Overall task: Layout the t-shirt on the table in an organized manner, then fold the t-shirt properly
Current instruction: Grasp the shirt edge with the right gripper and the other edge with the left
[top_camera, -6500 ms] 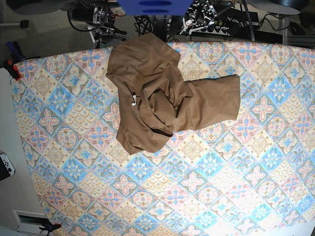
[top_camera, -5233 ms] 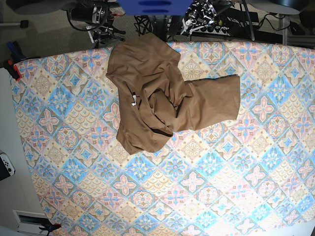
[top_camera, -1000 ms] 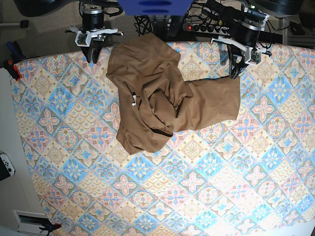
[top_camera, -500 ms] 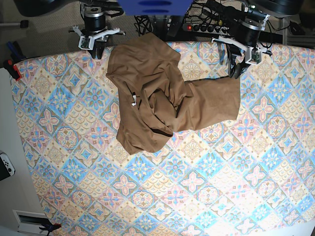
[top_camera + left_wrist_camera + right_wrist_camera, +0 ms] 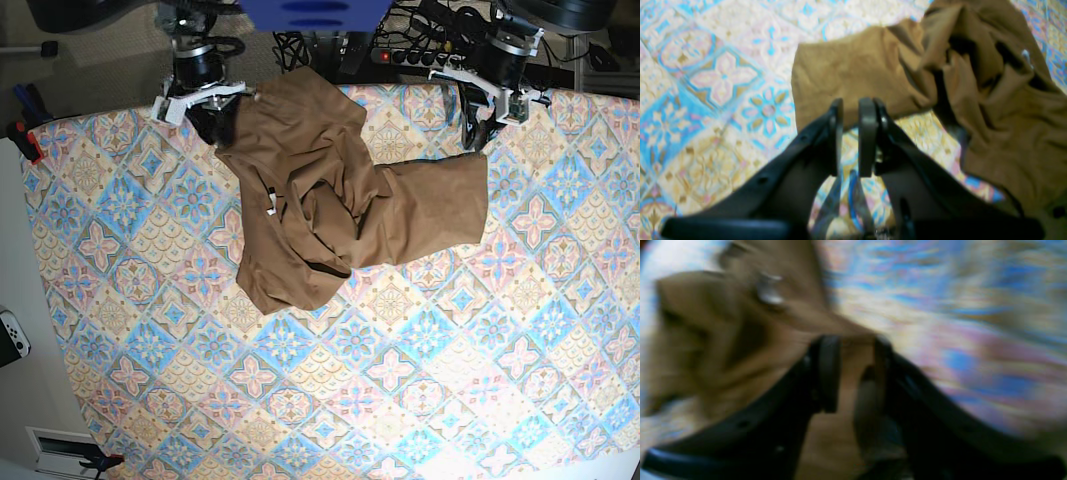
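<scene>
The tan-brown t-shirt (image 5: 330, 200) lies crumpled on the far middle of the patterned table (image 5: 400, 380), its white tag (image 5: 271, 203) showing among the folds. My left gripper (image 5: 478, 135) hovers at the shirt's far right corner. In the left wrist view it (image 5: 850, 106) stands open by a narrow gap, empty, just over the cloth's edge (image 5: 846, 66). My right gripper (image 5: 218, 122) is at the shirt's far left edge. The right wrist view is blurred: its jaws (image 5: 857, 346) stand apart over the shirt (image 5: 723, 340), with no cloth pinched that I can make out.
A red clamp (image 5: 28, 140) grips the table's left edge. A white controller (image 5: 12, 335) lies off the table at the left. Cables and a power strip (image 5: 440, 30) run behind the far edge.
The right gripper has swung toward the shirt's far left edge and opened wider. The left gripper has parted slightly from shut and stays by the far right corner.
</scene>
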You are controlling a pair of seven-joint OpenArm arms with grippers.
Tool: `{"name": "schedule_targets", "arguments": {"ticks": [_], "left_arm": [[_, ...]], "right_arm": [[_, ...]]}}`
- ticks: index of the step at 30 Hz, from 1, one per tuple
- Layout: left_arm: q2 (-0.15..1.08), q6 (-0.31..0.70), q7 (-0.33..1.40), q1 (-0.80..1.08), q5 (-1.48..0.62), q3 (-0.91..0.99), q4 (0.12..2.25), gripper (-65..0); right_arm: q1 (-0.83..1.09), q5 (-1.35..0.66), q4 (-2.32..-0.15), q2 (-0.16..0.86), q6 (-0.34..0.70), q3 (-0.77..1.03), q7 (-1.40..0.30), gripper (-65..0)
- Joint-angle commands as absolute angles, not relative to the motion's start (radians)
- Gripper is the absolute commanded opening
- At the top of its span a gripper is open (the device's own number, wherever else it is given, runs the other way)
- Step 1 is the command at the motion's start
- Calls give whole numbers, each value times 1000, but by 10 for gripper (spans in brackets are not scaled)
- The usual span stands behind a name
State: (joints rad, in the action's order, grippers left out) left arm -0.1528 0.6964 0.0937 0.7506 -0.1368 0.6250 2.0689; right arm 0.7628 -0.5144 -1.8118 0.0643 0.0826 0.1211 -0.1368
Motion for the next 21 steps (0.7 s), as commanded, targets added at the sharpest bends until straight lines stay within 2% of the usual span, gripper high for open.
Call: {"name": "schedule_targets", "arguments": {"ticks": [1,5,12,21], "left_arm": [[-157,698,68,754,-156,628,2084,-560],[-157,698,68,754,-156,628,2084,-560],[-157,698,68,754,-156,628,2084,-559],[-157,698,68,754,-156,628,2084,-560]], "right_arm": [[779,-556,-1825,101,85,139,-137,-436],[779,-664,-1824,171,90,140,-177,-433],[740,-682,-1790,177,90,137,-186,-434],[682,-680,-1698,180,91,-59,-186,-434]]}}
